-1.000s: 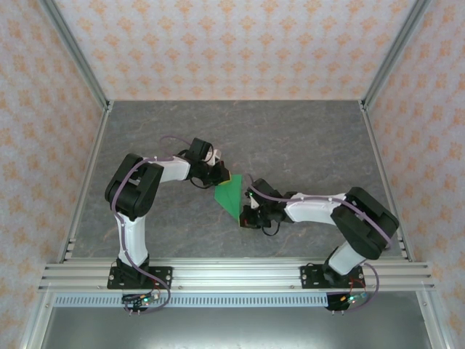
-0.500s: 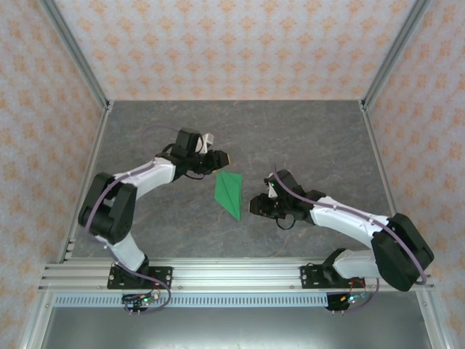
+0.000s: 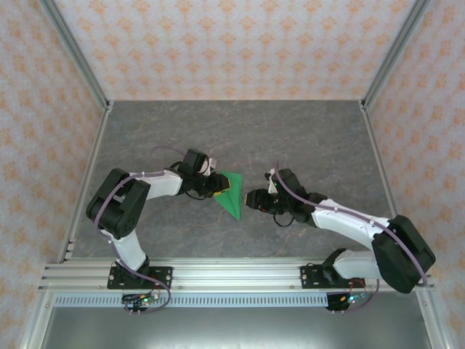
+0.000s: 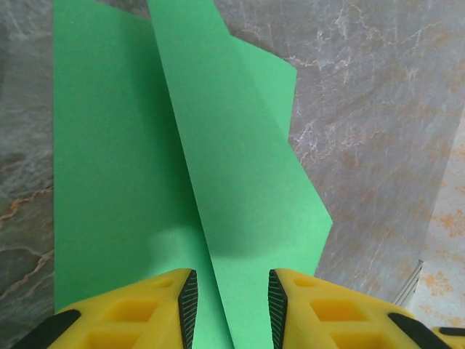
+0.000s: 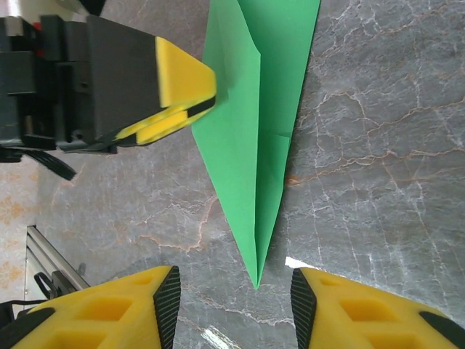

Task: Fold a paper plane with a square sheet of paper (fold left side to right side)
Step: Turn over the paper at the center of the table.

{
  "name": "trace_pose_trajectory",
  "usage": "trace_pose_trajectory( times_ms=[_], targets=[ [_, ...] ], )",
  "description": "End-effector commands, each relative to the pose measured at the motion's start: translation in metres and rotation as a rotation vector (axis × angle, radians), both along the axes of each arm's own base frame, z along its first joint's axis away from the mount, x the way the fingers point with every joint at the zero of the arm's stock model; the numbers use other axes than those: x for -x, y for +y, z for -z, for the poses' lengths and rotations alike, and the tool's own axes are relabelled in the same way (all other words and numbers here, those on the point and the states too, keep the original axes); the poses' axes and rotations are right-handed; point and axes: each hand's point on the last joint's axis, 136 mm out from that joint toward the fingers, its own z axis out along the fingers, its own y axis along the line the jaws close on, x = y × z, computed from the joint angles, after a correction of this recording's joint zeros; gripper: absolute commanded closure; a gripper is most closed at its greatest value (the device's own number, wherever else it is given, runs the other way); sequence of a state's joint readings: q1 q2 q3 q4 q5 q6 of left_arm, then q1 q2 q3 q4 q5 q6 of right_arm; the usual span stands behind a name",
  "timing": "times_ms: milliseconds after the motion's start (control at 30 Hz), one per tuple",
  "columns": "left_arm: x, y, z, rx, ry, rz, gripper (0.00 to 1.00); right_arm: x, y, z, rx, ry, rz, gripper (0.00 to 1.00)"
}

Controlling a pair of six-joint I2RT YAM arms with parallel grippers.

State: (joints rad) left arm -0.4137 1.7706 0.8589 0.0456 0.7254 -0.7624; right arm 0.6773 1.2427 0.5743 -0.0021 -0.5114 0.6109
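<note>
Square sheet of paper (image 3: 231,196), creased to a point, lies mid-table. Left gripper (image 4: 231,299): fingers parted astride its left edge, probably to pinch flap and carry it rightward. Right gripper (image 5: 236,294): fingers spread, just right, not touching.

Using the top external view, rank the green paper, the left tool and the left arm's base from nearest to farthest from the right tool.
1. The green paper, mid-table, just to the left of the right tool.
2. The left tool, at the paper's far-left edge.
3. The left arm's base, on the rail at the near edge, bottom left.
</note>
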Motion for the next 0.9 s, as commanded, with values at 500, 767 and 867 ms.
trace_pose_trajectory(
  times_ms=[500, 767, 867],
  targets=[
    [-0.025, -0.036, -0.009, 0.087, -0.037, 0.029, 0.74, -0.001, -0.012, -0.014, -0.052, -0.044, 0.053, 0.47],
    [-0.033, -0.038, -0.026, 0.089, -0.083, 0.030, 0.88, 0.000, -0.023, -0.009, -0.046, -0.021, 0.074, 0.43],
    [-0.031, -0.034, -0.042, 0.080, -0.124, 0.034, 0.97, -0.004, -0.026, -0.015, -0.116, -0.025, 0.088, 0.36]
  ],
)
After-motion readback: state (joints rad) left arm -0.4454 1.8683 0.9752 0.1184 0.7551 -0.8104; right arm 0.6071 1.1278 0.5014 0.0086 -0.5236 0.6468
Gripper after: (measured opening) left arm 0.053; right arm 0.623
